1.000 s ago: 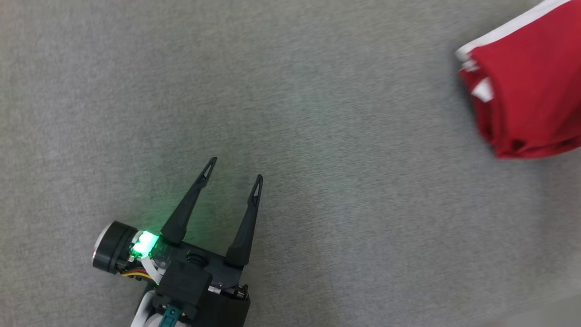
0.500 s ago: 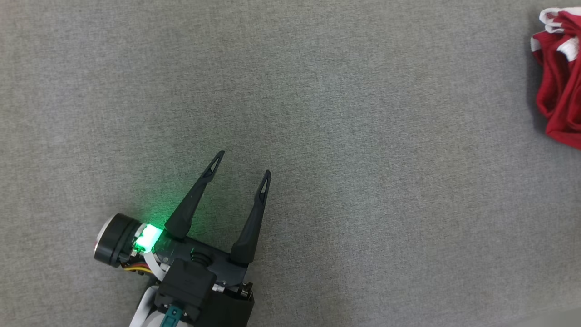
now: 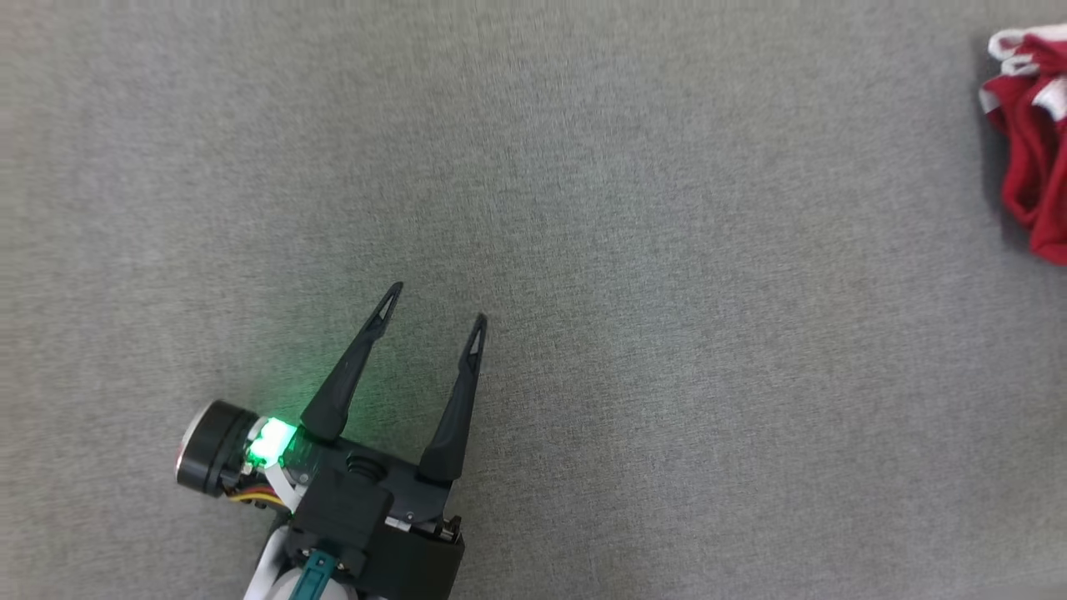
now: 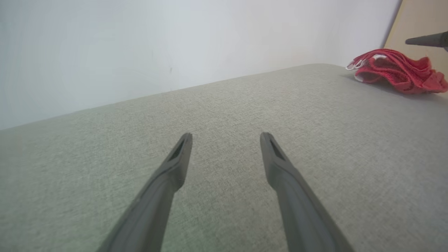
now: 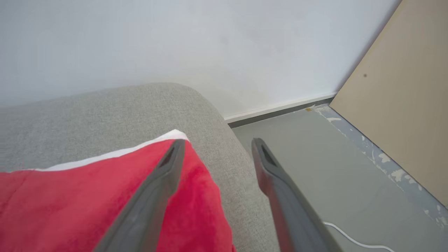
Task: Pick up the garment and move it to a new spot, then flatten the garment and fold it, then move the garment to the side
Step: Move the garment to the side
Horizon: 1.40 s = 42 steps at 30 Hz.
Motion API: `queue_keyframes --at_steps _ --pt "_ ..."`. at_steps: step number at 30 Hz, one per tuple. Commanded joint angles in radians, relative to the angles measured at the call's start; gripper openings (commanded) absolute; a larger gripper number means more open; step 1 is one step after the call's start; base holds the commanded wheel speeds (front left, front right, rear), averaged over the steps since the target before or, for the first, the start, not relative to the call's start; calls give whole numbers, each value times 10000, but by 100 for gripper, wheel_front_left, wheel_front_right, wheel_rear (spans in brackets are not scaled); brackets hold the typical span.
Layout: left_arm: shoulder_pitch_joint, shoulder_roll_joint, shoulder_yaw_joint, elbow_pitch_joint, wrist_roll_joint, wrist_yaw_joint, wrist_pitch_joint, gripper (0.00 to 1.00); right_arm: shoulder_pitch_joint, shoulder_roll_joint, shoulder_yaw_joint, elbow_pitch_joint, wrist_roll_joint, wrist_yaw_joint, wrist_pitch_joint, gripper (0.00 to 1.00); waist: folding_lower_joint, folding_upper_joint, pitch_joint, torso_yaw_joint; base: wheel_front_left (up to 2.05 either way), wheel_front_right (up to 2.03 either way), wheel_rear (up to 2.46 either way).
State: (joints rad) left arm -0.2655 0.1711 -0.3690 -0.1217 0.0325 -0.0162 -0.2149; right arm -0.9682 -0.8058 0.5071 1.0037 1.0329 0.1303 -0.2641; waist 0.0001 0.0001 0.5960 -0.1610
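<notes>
Garment (image 3: 1034, 158): red with white trim, folded into a layered bundle at the far right of the grey cushion (image 3: 667, 333); the head view's right edge cuts it off.
Garment's edge: in the right wrist view a white-trimmed border lies close to the cushion's rounded far corner, with bare grey fabric beyond it.
Left gripper (image 3: 435, 303): released, its two dark fingers spread with nothing between them, at the near left of the cushion and well apart from the garment; fingers point toward the far side.
Green light (image 3: 268, 440): glows on the left gripper's base and tints the fabric around it.
Right gripper (image 5: 218, 141): released, fingers spread and gripping nothing; it hangs over the garment's right border, one finger above the red cloth, the other above the cushion's edge and the floor (image 5: 332, 168).
Contact: whether a fingertip touches the cloth, I cannot tell.
Surroundings: pale wall (image 5: 175, 42) behind the cushion, tan board (image 5: 402, 105) at the right, white cable (image 5: 353, 238) on the floor.
</notes>
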Motion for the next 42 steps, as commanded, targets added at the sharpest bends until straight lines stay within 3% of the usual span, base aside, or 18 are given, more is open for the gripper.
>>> queue_keyframes --at_steps 1,7,9,14,15,25,35,42 --pt "242 -104 56 175 -161 122 -110 100 -37 201 -464 -239 -845 6 -16 100 -1 -1 -554 147 0 0 0" --pt "744 -405 506 810 -1001 395 -257 100 1489 1023 -2079 -2102 -3234 6 -15 100 -1 -1 -1832 403 0 0 0" --pt "859 -446 584 906 -1146 439 -274 100 1863 1263 -2228 -2501 -3566 6 -16 100 -1 -1 -2049 437 0 0 0" --pt "1344 -626 909 1445 -1790 599 -390 100 3689 2386 -3018 -4192 -4908 6 -17 100 -1 -1 -3228 670 0 0 0" --pt "1570 -719 1006 1709 -2040 601 -415 100 4355 2877 -3109 -4650 -5320 6 -17 100 -1 -1 -3711 763 0 0 0" --pt "2309 -967 1491 2408 -2849 605 -497 100 6480 4694 -3497 -6248 -6689 6 -18 100 -1 -1 -5471 1233 0 0 0" --pt "3190 -1148 2261 1860 -3031 849 -503 100 8060 5718 -3798 -8004 -8083 6 -18 100 -1 -1 -6385 1500 0 0 0" --pt "3750 -1172 2584 1481 -2444 631 -493 100 9311 6406 -4227 -8845 -8540 6 -18 100 -1 -1 -6793 1533 0 0 0"
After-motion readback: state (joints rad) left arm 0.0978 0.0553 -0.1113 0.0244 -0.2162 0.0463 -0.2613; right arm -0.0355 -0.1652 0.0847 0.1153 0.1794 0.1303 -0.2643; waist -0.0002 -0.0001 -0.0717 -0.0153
